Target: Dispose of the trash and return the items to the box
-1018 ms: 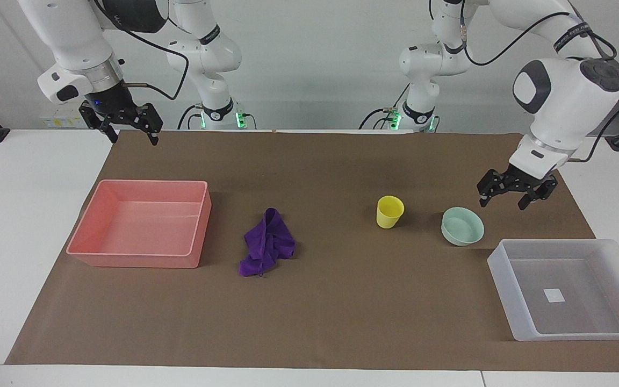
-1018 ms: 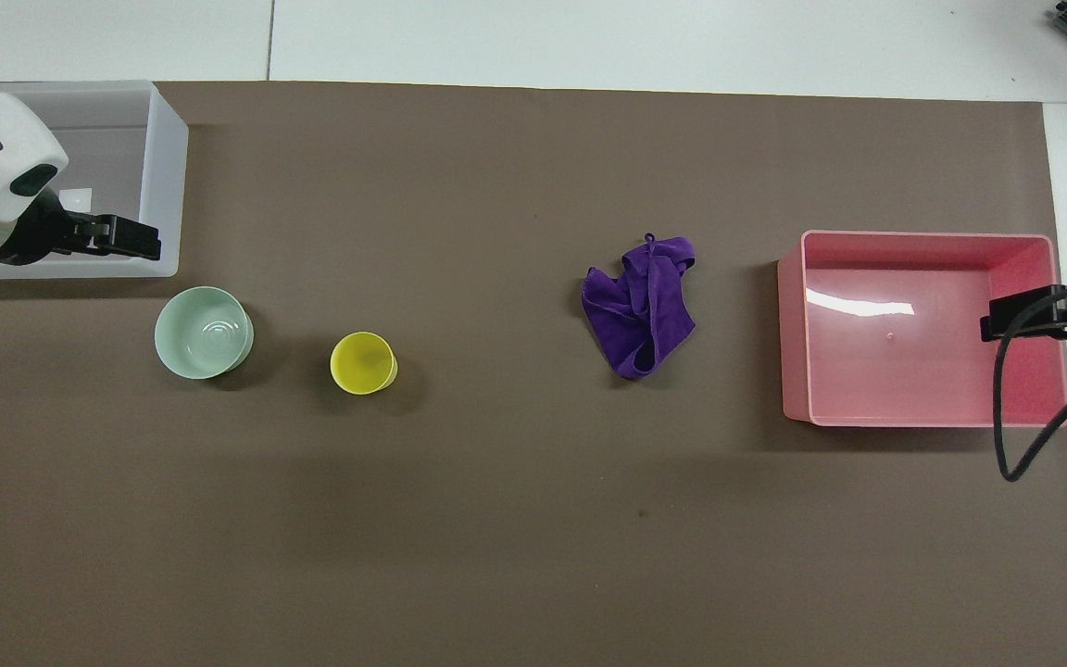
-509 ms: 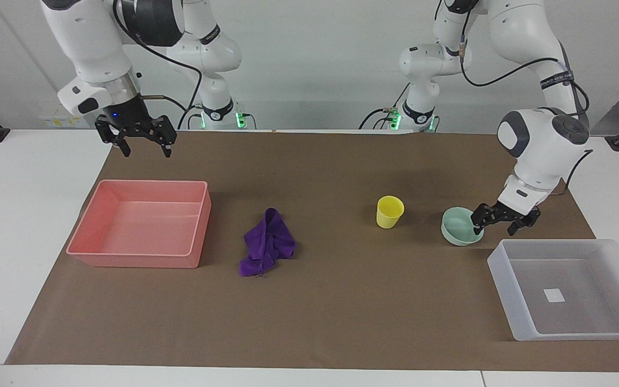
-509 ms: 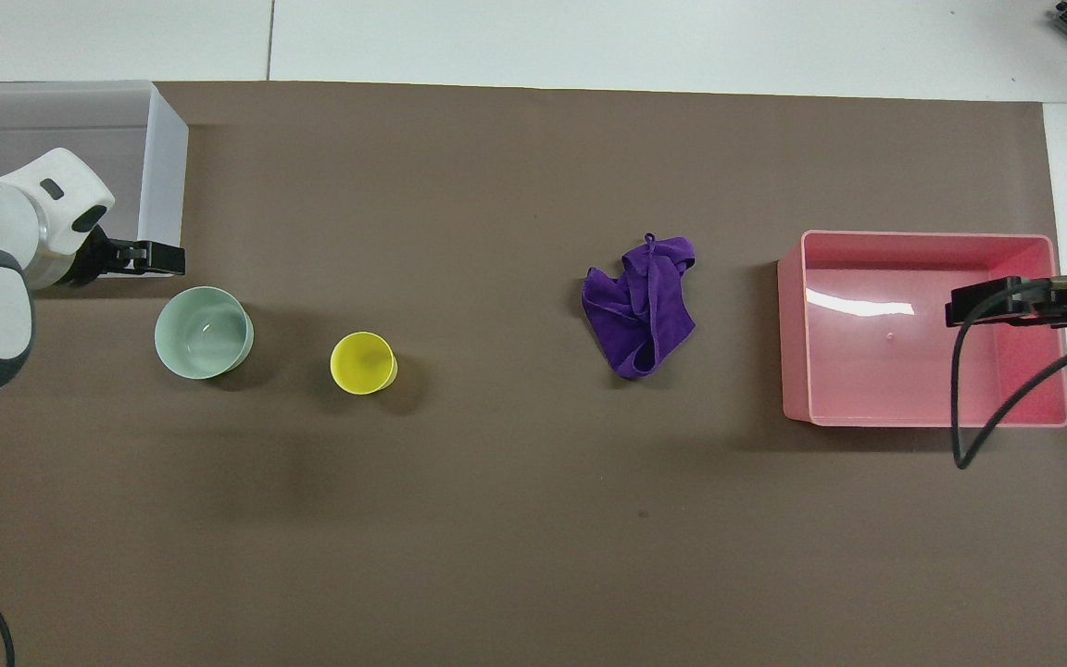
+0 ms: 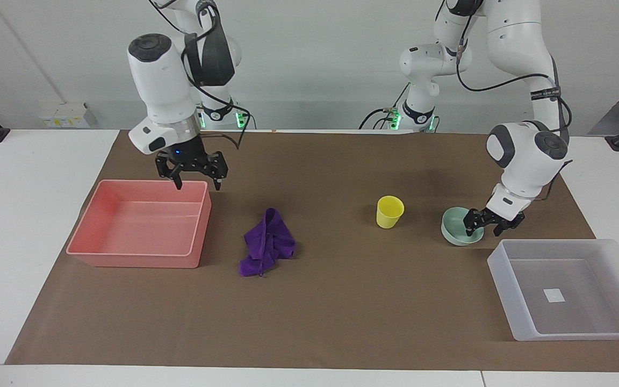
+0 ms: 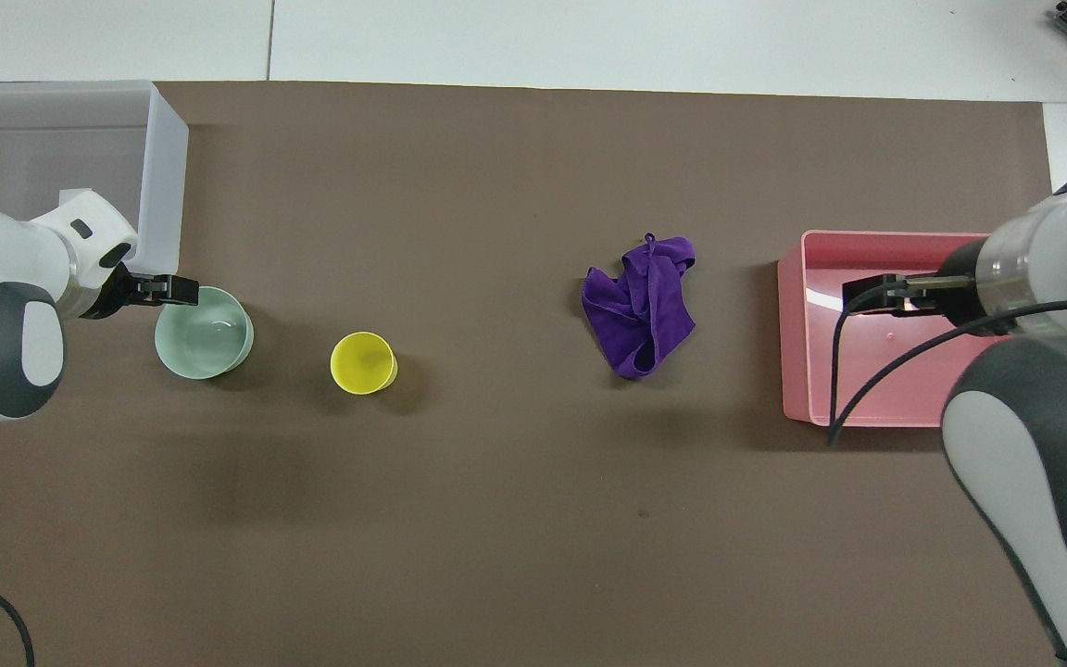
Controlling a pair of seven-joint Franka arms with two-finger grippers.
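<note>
Wrinkled purple rag; round mint bowl.

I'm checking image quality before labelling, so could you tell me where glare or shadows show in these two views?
Overhead view: a white glare streak lies on the floor of the pink tray, and a soft shadow falls beside the yellow cup. Facing view: no glare on the tray; dim shadows lie beside the purple rag and the mint-green bowl.
</note>
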